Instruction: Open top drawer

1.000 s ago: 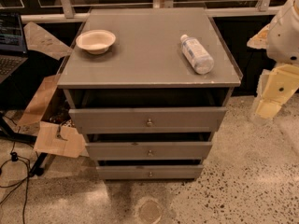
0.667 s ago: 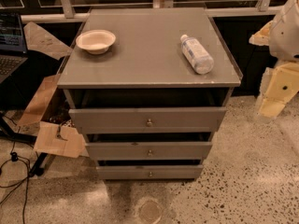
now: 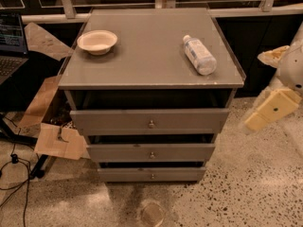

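Observation:
The top drawer [image 3: 118, 121] is the widest grey front of the cabinet, just under the tabletop, with a small round metal knob [image 3: 151, 124] at its centre. A dark gap shows between its upper edge and the tabletop. My gripper [image 3: 254, 91] hangs in the air to the right of the cabinet, higher than the tabletop and clear of it. Its cream fingers [image 3: 273, 109] are spread apart and hold nothing. It touches neither the knob nor the cabinet.
The middle drawer [image 3: 118, 152] and bottom drawer [image 3: 123, 174] sit below. A white bowl [image 3: 97, 41] and a lying plastic bottle [image 3: 199, 55] rest on the cabinet top [image 3: 147, 65]. Cardboard [image 3: 59, 143], cables and a laptop [image 3: 10, 46] are at the left. The floor is speckled.
My gripper has moved slightly downward at the right of the cabinet. The drawers, bowl and bottle have not moved.

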